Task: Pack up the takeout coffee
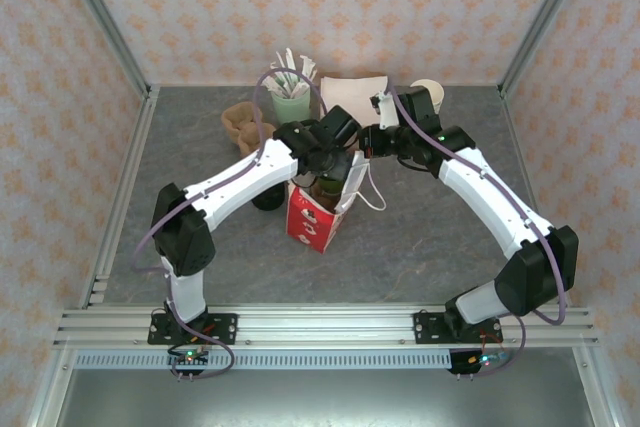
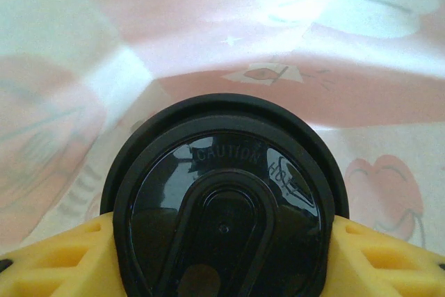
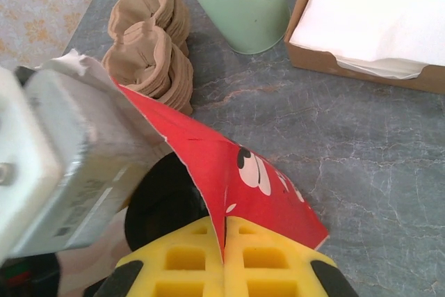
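Coffee (image 2: 224, 199) sits upright, gripped at the lid between our left claw (image 2: 222, 255) fingers, already down inside the bag (image 3: 268, 186). Right claw (image 3: 224, 259) pinches the bag's rim just beside it, so we reckon straight down's the move.

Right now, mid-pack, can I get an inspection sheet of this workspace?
Surface: grey marbled table, no spills seen.
Job's things: takeout coffee, lid on, held inside the red-and-white paper bag.
Clutter: brown cardboard carriers, mint holder, napkin box, cream-rimmed cups, dark stack beside the bag.
Grippers: left gripper shut on the coffee; right gripper pinching the bag's rim.
Cables: purple cables along both arms.
Surroundings: patterned walls, aluminium frame.
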